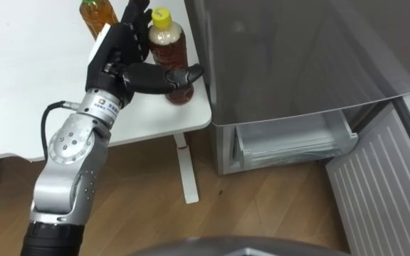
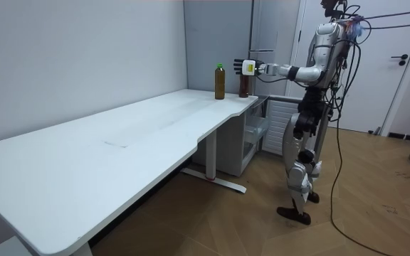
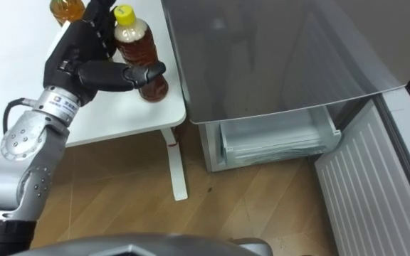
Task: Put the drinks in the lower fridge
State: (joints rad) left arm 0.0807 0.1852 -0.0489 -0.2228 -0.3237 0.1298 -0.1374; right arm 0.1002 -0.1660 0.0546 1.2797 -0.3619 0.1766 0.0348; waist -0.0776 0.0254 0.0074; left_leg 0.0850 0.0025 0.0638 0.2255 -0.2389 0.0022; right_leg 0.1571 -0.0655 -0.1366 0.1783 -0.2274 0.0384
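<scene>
A yellow-capped bottle of brown drink (image 1: 171,53) stands upright at the corner of the white table (image 1: 34,85), close to the fridge. My left hand (image 1: 116,53) is at this bottle. Its thumb lies across the bottle's front and its straight fingers rise along the bottle's left side, not curled round it. A second bottle of amber drink (image 1: 95,16), green-capped in the room view, stands just behind the hand. The lower fridge compartment (image 1: 290,142) is open, with a pale drawer showing inside. In the room view I stand to the right of the table's end, in front of the fridge, left arm stretched out to the bottles (image 2: 243,84).
The grey fridge front (image 1: 297,57) rises right beside the table corner. Its open lower door (image 1: 383,185), white and ribbed, juts out at the lower right. The table's white leg (image 1: 186,167) stands on the wooden floor between table and fridge.
</scene>
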